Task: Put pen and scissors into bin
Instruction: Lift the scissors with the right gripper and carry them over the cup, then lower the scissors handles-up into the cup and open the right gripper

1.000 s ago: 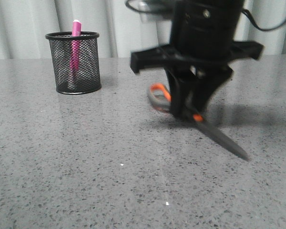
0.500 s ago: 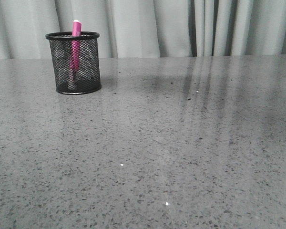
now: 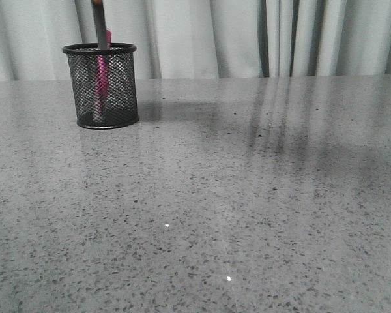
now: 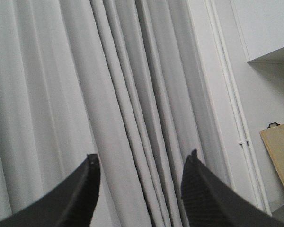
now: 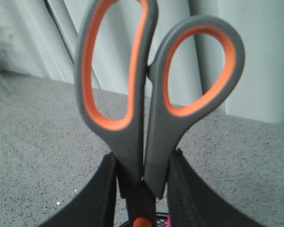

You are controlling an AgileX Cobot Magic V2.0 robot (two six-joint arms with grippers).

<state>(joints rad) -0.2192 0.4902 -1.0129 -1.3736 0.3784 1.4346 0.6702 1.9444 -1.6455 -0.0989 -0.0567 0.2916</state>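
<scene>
The black wire-mesh pencil cup (image 3: 100, 85) is standing upright on the speckled grey surface (image 3: 234, 208), near its far left corner, just in front of the pale curtain (image 3: 247, 39). The magenta-pink pen (image 3: 102, 77) is standing inside the cup, showing through the mesh and peeking just above the rim. The dark grey blades of the scissors (image 3: 100, 25) are coming down from the top of the front view, point first, and dipping into the cup's mouth right alongside the pen.

Over on the right wrist view, the right gripper (image 5: 143, 189) is pinching the scissors (image 5: 151, 94) just above the orange pivot dot, its jaws pressing against both sides of the shanks. The orange-lined finger loops are pointing away from the jaws, handles closed together. A sliver of the cup's rim and a touch of pink are showing right by the pivot.

The left gripper (image 4: 141, 189) is hanging well away from the action, facing the curtain (image 4: 109, 94), with its jaws spread apart and nothing between them. A white wall (image 4: 265, 71) and a light wooden board (image 4: 279, 151) are showing beside the curtain in that view.
</scene>
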